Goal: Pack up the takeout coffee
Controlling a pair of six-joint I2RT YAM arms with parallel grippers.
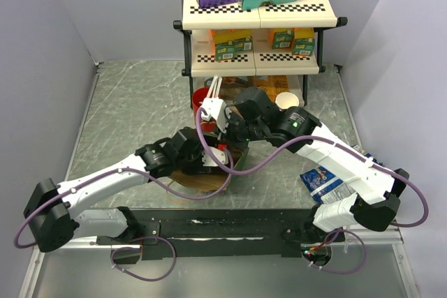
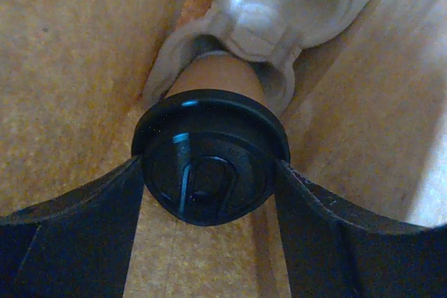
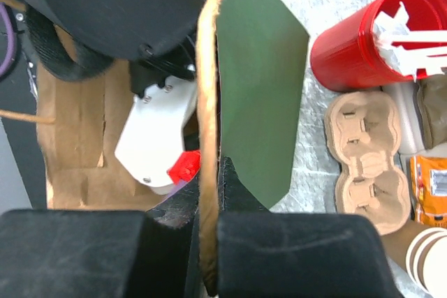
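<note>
My left gripper (image 2: 209, 197) is clamped on the takeout coffee (image 2: 209, 151). Its black lid faces me, and a finger (image 2: 84, 235) presses against each side of the lid's rim. Just past my fingertips the brown cup body runs into what looks like a pale moulded holder (image 2: 272, 5), though the glare there leaves me unsure. The paper bag (image 2: 63, 68) walls rise on both sides of these fingers.

My right gripper (image 3: 208, 228) is pinched narrow on the paper bag's edge, with the paper caught between the pads. A dark green panel (image 3: 255, 82) stands just right of that edge. Close by my right finger is a stack of pale cups (image 3: 426, 256). Further out and to the right lies a pulp cup carrier (image 3: 367, 151). Beyond it is a red cup (image 3: 363, 54) of white stirrers.
</note>
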